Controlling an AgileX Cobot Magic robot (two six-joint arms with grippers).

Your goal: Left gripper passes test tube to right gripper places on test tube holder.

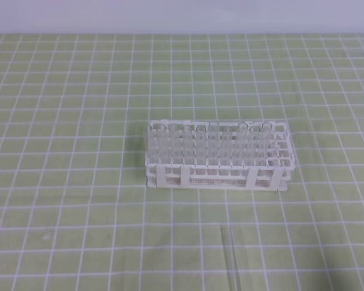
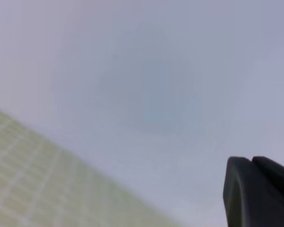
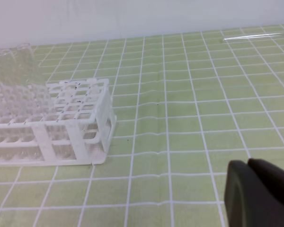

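Item, test tube holder (image 1: 217,162): white lattice rack upright on the green grid mat (image 1: 60,182), some holes filled with tubes; the loose test tube (image 1: 230,257) lies flat in front of it, apart, untouched; we judge pickup not begun; left gripper (image 2: 260,191) and right gripper (image 3: 258,191) show only black corners, opening undeterminable, holding nothing visible.

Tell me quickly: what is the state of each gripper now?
Left gripper: only a black tip shows; cannot be told.
Right gripper: only a black tip shows; cannot be told.
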